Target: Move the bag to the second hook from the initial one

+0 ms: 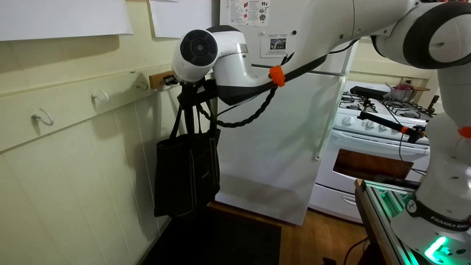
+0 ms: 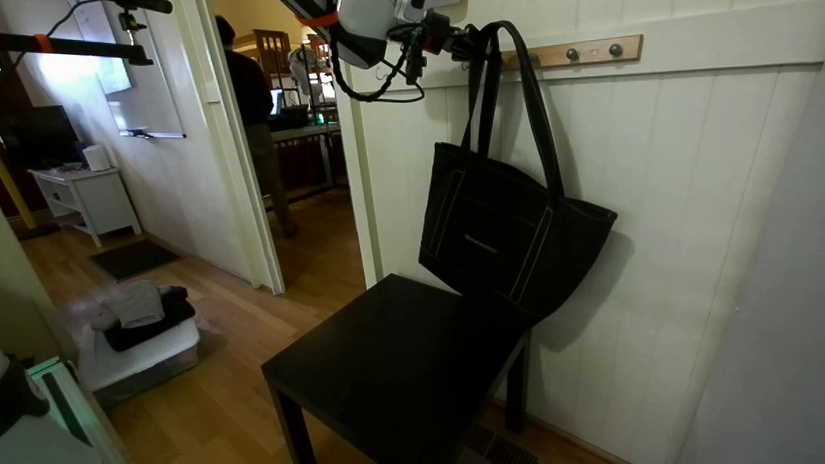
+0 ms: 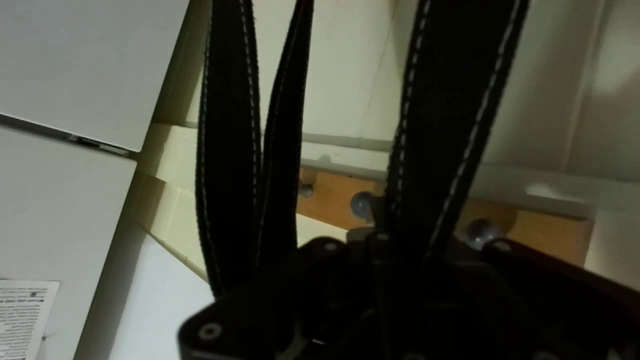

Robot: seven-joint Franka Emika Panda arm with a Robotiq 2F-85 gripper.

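The black tote bag hangs in the air against the wall in both exterior views [image 1: 186, 173] [image 2: 503, 225], tilted in one of them. Its loop handles [image 2: 538, 109] rise to my gripper [image 2: 470, 44]. In the wrist view one handle strap [image 3: 450, 110] runs down between the fingers of my gripper [image 3: 415, 245], which looks shut on it; the fingers are very dark. Other straps [image 3: 230, 150] hang beside the left finger. A wooden hook board [image 2: 593, 50] shows round knobs, with a knob [image 3: 361, 204] left of the strap and a knob [image 3: 482, 232] right of it. Whether a handle touches a knob is hidden.
White hooks [image 1: 100, 96] line the wall rail left of the wooden board. A dark low table [image 2: 393, 367] stands below the bag. A white fridge [image 1: 265, 147] stands close behind the bag and arm. A stove [image 1: 371, 147] is farther right.
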